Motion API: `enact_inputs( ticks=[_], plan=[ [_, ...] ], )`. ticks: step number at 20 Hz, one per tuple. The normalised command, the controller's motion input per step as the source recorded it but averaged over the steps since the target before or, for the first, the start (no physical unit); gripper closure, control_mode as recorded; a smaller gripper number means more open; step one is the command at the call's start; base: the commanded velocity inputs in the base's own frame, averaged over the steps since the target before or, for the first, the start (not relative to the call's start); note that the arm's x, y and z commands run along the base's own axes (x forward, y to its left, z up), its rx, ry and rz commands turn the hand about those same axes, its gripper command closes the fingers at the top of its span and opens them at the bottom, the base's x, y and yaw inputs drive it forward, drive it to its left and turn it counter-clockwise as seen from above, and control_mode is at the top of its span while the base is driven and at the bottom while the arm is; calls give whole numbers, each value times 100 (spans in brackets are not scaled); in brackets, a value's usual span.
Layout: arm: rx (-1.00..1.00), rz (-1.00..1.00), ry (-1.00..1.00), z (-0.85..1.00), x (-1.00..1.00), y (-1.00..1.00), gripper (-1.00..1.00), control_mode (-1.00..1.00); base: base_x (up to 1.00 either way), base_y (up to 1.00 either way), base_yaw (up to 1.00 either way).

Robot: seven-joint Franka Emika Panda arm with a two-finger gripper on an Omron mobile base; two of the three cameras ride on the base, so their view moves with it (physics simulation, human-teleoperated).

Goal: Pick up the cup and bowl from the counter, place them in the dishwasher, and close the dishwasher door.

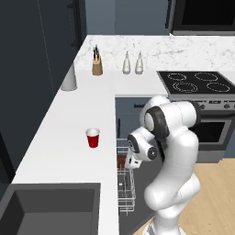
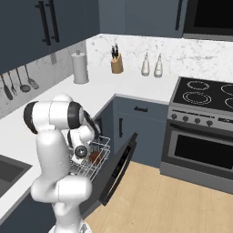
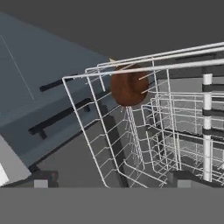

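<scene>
Bowl (image 3: 128,85) is in the dishwasher rack (image 3: 131,140), sitting on edge against the wires. In the right base view the brown shape is inside the pulled-out rack, just beside the hand. So step one looks done.

Gripper (image 3: 109,181) jaws are spread wide, holding nothing; the bowl is clear of the fingertips in the hand view, apart from them. Hand is low by the rack, below counter level.

Cup (image 1: 92,137) not yet handled: upright on the counter (image 1: 64,137), near the front edge, between the sink (image 1: 46,206) and the corner. Well apart from the gripper.

Dishwasher door (image 2: 119,167) is down and open, rack out over it. Left to do, as I judge it: lift out of the rack, fetch the cup, drop it in the rack, push the rack in if needed, shut the door. Roughly a third through.

Surface and room: white marbled L-shaped counter over dark blue-grey cabinets. At the back: knife block (image 1: 97,65), two pale bottles (image 1: 132,63), a grey-white canister (image 1: 69,78) by the wall. Stove (image 1: 197,82) with a black glass top on the right, oven (image 2: 200,152) under it. Utensils (image 2: 18,84) hang on the wall. Wood floor (image 2: 173,205).
</scene>
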Motion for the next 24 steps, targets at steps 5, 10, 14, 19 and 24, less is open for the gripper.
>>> enact_inputs(
  ticks=[5,10,14,19,24],
  plan=[
    [0,0,-26,98,-48,0,-100,-100,0,0,0],
    [0,2,-21,100,-18,0,-100,-100,0,0,0],
    [-2,2,-9,100,-1,-2,-100,-100,0,0,0],
    [-28,-6,12,86,0,-42,-100,-100,0,0,0],
    [-31,3,21,80,-8,-15,-100,-100,0,0,0]
  ],
)
